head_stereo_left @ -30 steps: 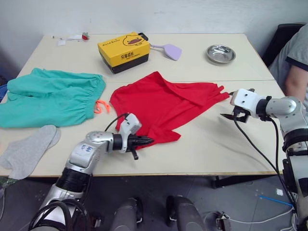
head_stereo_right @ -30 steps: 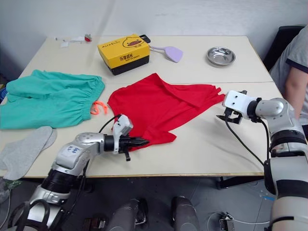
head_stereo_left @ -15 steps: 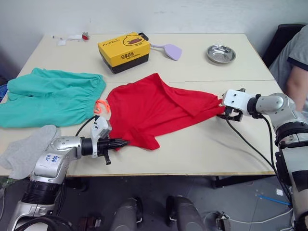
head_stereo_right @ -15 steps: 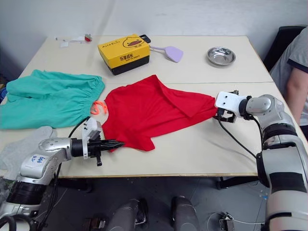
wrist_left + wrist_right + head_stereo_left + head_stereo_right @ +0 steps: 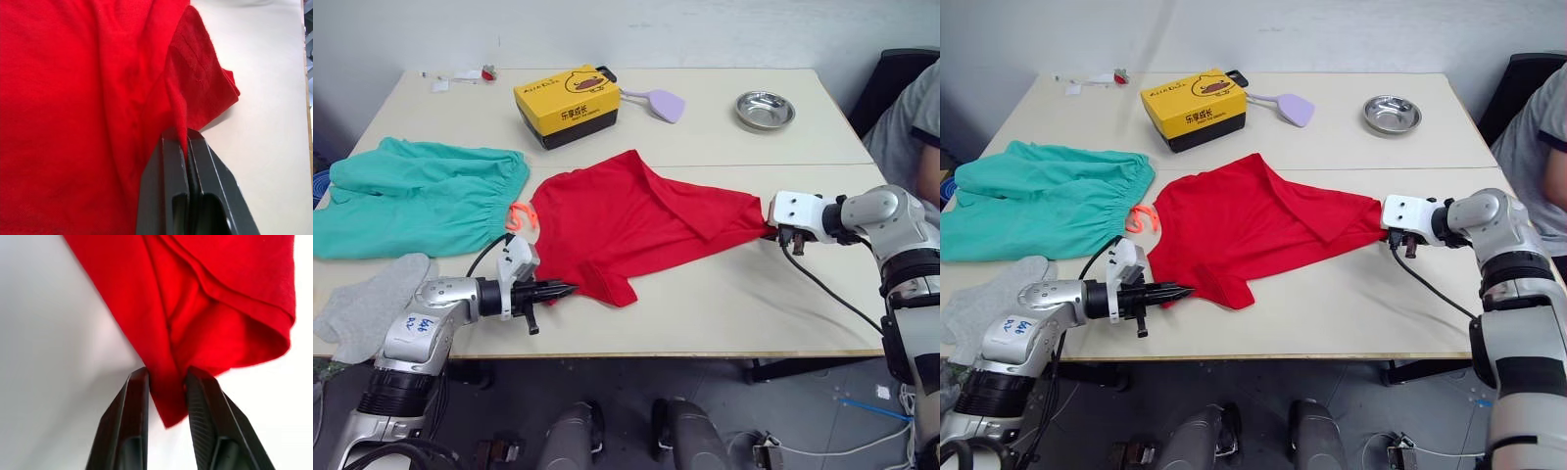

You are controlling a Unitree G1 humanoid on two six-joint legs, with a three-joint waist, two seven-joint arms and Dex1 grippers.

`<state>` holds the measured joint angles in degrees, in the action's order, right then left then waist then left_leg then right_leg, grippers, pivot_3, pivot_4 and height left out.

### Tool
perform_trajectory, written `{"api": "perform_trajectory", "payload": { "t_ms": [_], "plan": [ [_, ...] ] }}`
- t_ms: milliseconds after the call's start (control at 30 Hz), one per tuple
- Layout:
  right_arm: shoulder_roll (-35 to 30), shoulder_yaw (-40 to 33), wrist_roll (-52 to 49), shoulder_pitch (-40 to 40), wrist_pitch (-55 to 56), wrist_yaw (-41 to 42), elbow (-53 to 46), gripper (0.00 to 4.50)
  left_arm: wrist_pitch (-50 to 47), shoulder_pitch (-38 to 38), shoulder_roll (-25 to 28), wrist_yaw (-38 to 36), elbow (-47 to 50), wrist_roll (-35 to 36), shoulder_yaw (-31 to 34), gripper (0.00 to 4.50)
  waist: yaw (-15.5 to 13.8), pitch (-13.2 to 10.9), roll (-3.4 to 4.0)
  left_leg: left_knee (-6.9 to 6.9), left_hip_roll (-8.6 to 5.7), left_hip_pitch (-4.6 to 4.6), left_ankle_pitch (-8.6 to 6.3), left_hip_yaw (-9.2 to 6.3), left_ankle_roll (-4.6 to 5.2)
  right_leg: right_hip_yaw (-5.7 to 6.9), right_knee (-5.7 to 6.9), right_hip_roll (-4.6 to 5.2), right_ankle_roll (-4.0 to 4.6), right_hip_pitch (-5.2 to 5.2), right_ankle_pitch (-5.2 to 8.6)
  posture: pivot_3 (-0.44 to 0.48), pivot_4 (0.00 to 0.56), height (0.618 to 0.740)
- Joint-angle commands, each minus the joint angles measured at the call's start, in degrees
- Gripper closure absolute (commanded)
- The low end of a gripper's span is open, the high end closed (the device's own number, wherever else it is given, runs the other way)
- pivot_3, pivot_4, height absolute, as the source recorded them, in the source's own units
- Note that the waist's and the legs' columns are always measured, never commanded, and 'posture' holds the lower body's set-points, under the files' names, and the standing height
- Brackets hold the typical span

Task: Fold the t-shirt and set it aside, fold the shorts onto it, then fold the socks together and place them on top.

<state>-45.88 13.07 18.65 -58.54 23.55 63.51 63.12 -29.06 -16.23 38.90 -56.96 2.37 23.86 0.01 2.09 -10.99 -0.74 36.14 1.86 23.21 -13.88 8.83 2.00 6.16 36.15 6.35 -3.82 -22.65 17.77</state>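
The red t-shirt (image 5: pixel 626 220) lies spread across the middle of the table, stretched between both grippers. At its near left hem my left gripper (image 5: pixel 566 289) is shut on a fold of the cloth, and the left wrist view shows the red cloth (image 5: pixel 73 98) pinched between the fingers (image 5: pixel 166 186). My right gripper (image 5: pixel 771 227) is at the shirt's right end, its fingers (image 5: pixel 134 411) still part open around a point of the cloth (image 5: pixel 195 293). The teal shorts (image 5: pixel 411 196) with an orange drawstring (image 5: pixel 519 217) lie at the left. Grey socks (image 5: pixel 367 304) rest near the front left edge.
A yellow box (image 5: pixel 566 103), a purple spatula (image 5: pixel 656 101) and a metal bowl (image 5: pixel 765 110) stand along the back of the table. A person (image 5: pixel 915 117) sits at the far right. Bare tabletop (image 5: pixel 734 304) lies in front of the shirt.
My left gripper dragged the shirt's hem to the left, spreading the cloth. The right gripper moved in to the shirt's right end and is closing on it.
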Motion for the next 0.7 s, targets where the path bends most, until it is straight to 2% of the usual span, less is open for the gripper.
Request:
{"api": "perform_trajectory", "payload": {
  "t_ms": [33, 133, 367, 567, 700],
  "plan": [
    [-2.04, -2.55, -2.92, 1.95, 5.54, -1.79, -2.27, 3.47, 1.42, -0.74, 0.66, -0.89, 0.44, 0.56, 1.65, 4.50, 0.00, 0.00, 0.00, 0.00, 0.00, 0.00, -0.01, 0.00, -0.01, 0.01, 0.00, 0.00, 0.00, 0.00, 0.00, 0.000, 0.150, 0.740],
    [-2.64, -3.03, -3.49, 3.00, 8.58, -4.05, -2.18, 3.47, 1.58, -1.24, 0.39, -1.12, 0.09, 0.53, 1.33, 4.50, 0.01, 0.00, 0.00, 0.00, 0.00, 0.00, 0.00, 0.00, -0.01, 0.01, 0.00, 0.00, 0.00, 0.00, 0.00, 0.000, 0.150, 0.740],
    [-3.97, -4.05, -8.20, 7.55, 13.97, 1.51, -5.75, 3.47, 2.02, -1.13, -0.07, -1.60, 0.09, 0.51, 0.90, 4.50, 0.00, -0.01, 0.01, 0.00, 0.00, 0.00, 0.00, 0.01, 0.00, 0.02, 0.00, -0.01, 0.00, 0.00, 0.00, 0.000, 0.150, 0.740],
    [-3.59, -6.07, -10.63, 9.09, 12.26, -1.52, -9.43, 3.47, 2.26, -1.10, -0.36, -1.50, 0.02, 0.50, 0.94, 4.50, 0.02, -0.01, 0.01, 0.02, 0.00, -0.01, 0.00, 0.01, 0.00, 0.01, 0.04, -0.01, 0.00, 0.00, 0.00, 0.000, 0.150, 0.740],
    [-3.76, -4.32, -7.61, 9.35, 9.44, -2.69, -8.92, 3.47, 2.67, -1.03, -0.64, -1.80, -0.18, 0.19, 0.24, 4.50, -0.10, -0.01, 0.01, 0.03, 0.00, -0.01, 0.00, 0.00, 0.00, 0.00, 0.04, 0.00, 0.00, 0.01, 0.00, 0.000, 0.150, 0.740]
  ]
}}
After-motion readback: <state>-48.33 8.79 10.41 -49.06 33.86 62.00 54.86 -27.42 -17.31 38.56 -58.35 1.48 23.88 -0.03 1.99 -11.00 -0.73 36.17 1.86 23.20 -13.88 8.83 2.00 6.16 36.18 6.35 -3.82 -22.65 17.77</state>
